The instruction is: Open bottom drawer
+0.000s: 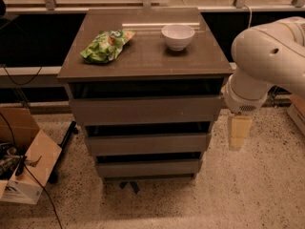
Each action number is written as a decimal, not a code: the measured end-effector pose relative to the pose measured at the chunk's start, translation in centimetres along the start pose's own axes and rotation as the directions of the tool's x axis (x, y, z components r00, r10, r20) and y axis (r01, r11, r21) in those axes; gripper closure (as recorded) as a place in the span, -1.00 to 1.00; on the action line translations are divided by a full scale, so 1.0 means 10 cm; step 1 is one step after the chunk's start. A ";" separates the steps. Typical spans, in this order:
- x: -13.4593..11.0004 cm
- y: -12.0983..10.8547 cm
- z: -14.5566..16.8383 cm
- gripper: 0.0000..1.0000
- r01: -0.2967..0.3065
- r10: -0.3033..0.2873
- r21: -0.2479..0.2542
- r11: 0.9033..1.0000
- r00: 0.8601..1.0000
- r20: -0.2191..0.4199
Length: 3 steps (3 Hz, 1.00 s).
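The bottom drawer (148,167) is the lowest of three grey-brown flat fronts in a small cabinet (145,61), and it looks pushed in. My gripper (238,132) hangs from the white arm (269,56) to the right of the cabinet, level with the middle drawer (147,143) and apart from it. It points down at the floor. The top drawer (145,109) sits above the others.
A green snack bag (106,46) and a white bowl (177,36) sit on the cabinet top. An open cardboard box (24,161) with cables stands on the floor at the left. A speckled floor (248,194) lies to the right and front.
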State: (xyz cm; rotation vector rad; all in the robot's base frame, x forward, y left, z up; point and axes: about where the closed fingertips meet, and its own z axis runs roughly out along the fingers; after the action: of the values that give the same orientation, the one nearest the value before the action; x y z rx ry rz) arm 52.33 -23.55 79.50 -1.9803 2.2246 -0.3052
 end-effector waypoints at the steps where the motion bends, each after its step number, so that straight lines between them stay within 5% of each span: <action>1: 0.00 0.00 0.02 -1.00 0.000 0.000 -0.002 1.000 1.000 0.000; 3: -0.37 0.22 0.91 -1.00 0.018 -0.018 0.009 1.000 0.999 0.034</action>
State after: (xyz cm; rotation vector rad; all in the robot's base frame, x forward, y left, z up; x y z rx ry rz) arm 52.87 -20.17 70.02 -1.9866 2.1825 -0.2812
